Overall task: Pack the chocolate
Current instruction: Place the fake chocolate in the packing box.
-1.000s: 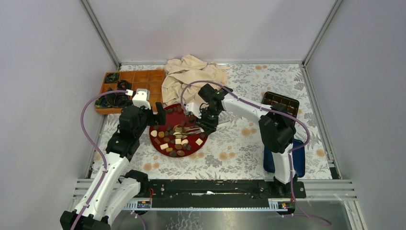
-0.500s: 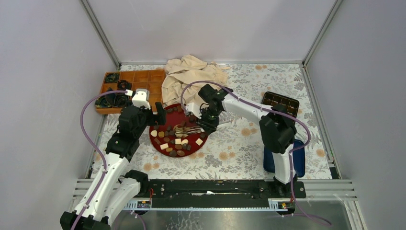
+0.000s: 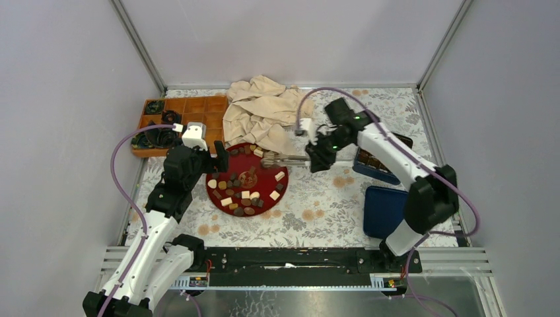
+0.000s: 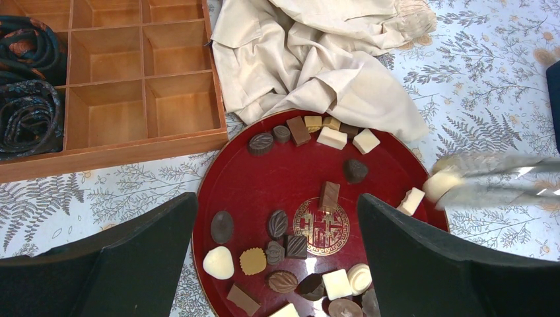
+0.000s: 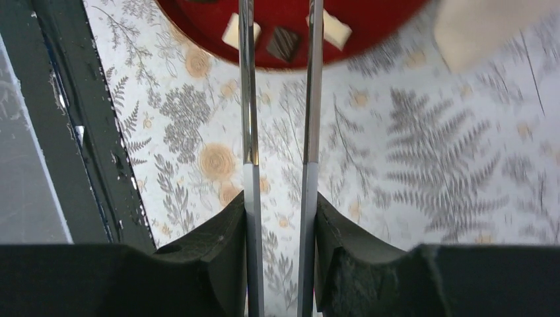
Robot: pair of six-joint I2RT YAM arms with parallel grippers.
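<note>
Many small chocolates (image 3: 244, 198), dark, light brown and cream-white, lie on a round red tray (image 3: 261, 181), also in the left wrist view (image 4: 290, 165). My right gripper (image 3: 315, 158) is shut on metal tongs (image 3: 287, 158). The tongs' tips hold a cream-white chocolate (image 4: 441, 183) above the tray's right rim. In the right wrist view the two tong arms (image 5: 247, 99) run up between my fingers (image 5: 279, 198). My left gripper (image 3: 214, 158) is open and empty, hovering over the tray's left part (image 4: 277, 205).
A dark chocolate box (image 3: 380, 162) lies right of the tongs, with a blue lid (image 3: 383, 211) in front of it. A wooden compartment tray (image 3: 191, 112) with dark bundles stands at the back left. A crumpled beige cloth (image 3: 264, 109) lies behind the red tray.
My right arm has swung right and pulled the tongs from the tray's middle to its right rim, with a cream-white chocolate in the tips. The left arm has not moved.
</note>
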